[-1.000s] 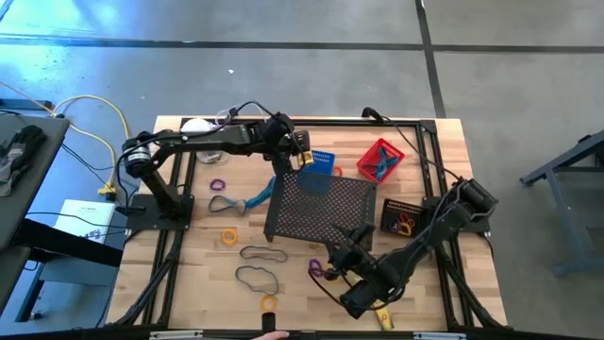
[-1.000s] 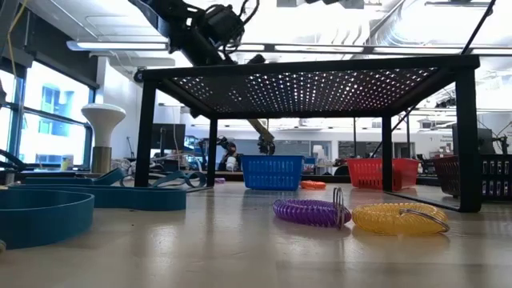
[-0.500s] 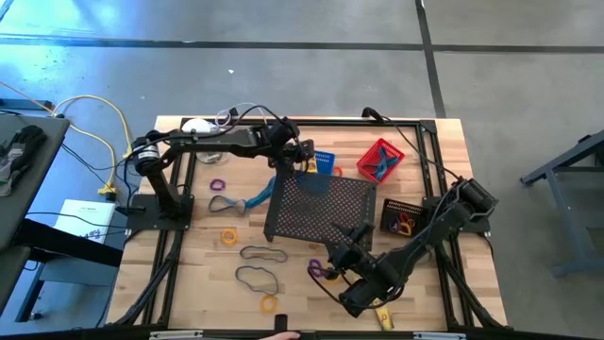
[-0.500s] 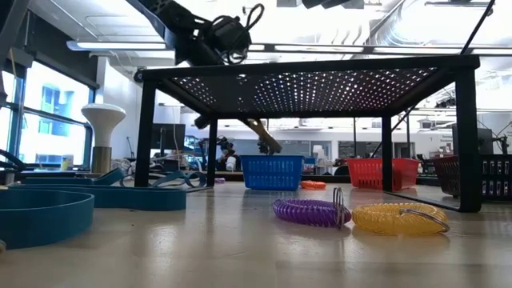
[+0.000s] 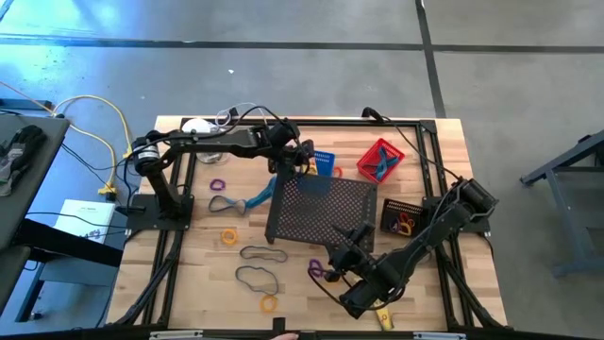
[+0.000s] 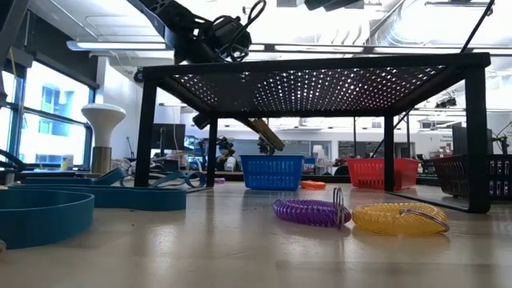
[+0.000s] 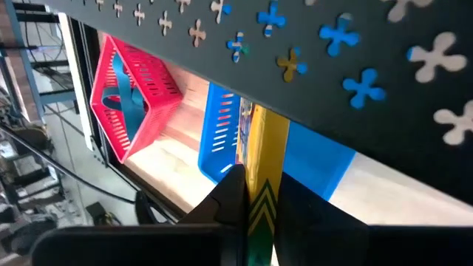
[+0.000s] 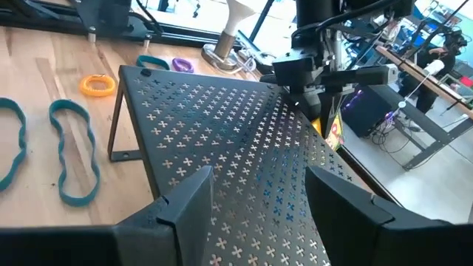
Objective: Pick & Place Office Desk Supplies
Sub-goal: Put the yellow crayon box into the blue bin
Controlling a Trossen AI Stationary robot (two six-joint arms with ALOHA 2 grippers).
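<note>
On the wooden table (image 5: 203, 260), left gripper (image 7: 255, 210) pinches a yellow packet (image 7: 264, 159); right gripper (image 8: 255, 196) is part open.

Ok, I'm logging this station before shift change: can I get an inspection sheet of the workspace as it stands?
Surface: light wooden tabletop, black perforated metal stand at centre.
Job's things: dark rubber-band loops, orange coil rings, purple coil ring loose on the left half; blue plastic basket, red plastic basket at the far edge.
Clutter: white round-topped object at the far left corner.
Grippers: left gripper shut on a flat yellow packet beside the blue basket; right gripper open over the stand's near edge.
Cables: yellow cables off the table's left.
Surroundings: grey floor; dark desk at the left, grey metal frame at the right, busy lab beyond.
</note>
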